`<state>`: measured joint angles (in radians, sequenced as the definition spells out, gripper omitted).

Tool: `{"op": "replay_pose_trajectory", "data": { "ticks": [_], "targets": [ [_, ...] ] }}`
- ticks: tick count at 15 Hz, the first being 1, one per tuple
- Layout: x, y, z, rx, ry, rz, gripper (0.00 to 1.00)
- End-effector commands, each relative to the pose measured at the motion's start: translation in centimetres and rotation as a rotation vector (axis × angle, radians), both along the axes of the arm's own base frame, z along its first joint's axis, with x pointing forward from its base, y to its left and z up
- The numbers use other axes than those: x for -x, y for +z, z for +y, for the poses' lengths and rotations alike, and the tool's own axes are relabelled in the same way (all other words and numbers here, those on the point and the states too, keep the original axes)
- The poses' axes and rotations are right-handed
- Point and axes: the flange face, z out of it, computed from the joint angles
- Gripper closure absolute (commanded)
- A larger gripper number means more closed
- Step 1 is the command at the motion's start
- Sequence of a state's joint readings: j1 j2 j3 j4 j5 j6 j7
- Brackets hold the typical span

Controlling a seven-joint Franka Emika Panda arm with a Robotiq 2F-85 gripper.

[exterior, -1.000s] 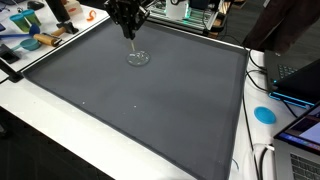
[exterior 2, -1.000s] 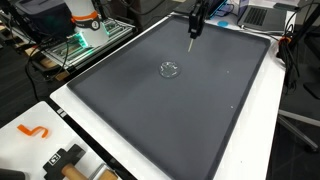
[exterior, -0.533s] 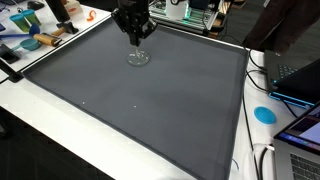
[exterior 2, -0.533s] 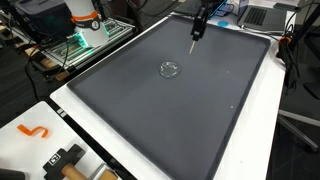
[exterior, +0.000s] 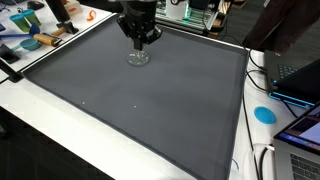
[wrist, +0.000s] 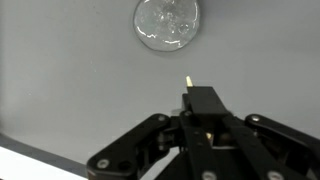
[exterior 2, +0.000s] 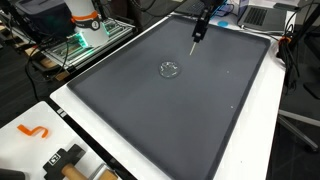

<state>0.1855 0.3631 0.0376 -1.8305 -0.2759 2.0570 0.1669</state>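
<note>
- The claw (wrist: pixel 203 104) is closed: in the wrist view its two black fingers meet on a thin stick (wrist: pixel 187 78), whose pale tip pokes out just ahead of them.
- In an exterior view the thin stick (exterior 2: pixel 193 44) hangs almost straight down from the claw (exterior 2: pixel 202 22), tilted a little, with its lower end near the dark mat (exterior 2: pixel 150 115). I cannot tell whether the end touches the mat.
- The nearest thing is a clear round dish (wrist: pixel 168 22). It lies flat on the mat, beyond the stick's tip and apart from it in the wrist view. Whether it is glass or plastic cannot be told.
- In both exterior views the clear round dish (exterior: pixel 137 58) (exterior 2: pixel 170 69) sits alone toward the far part of the mat. The claw (exterior: pixel 140 35) hovers near it, off to one side rather than right above it.
- As things lie, the stick is lifted and gripped. Nothing rests in or against the dish.
- The mat covers most of a white worktop (exterior: pixel 60 140).
- On the worktop's edge, well apart from the claw, lies a blue disc (exterior: pixel 264 114), and on a separate white table beside the worktop lies an orange curled piece (exterior 2: pixel 34 131).
</note>
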Motion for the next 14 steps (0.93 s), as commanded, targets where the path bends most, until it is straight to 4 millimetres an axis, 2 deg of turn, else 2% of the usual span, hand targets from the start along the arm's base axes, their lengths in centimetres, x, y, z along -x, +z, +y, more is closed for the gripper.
{"op": "replay_pose_trajectory", "data": {
  "ticks": [1,14],
  "targets": [
    [-0.2,-0.9,0.7,0.058,-0.005,0.007,0.97],
    [-0.2,-3.0,2.3,0.125,-0.022,-0.007,0.97]
  ]
}}
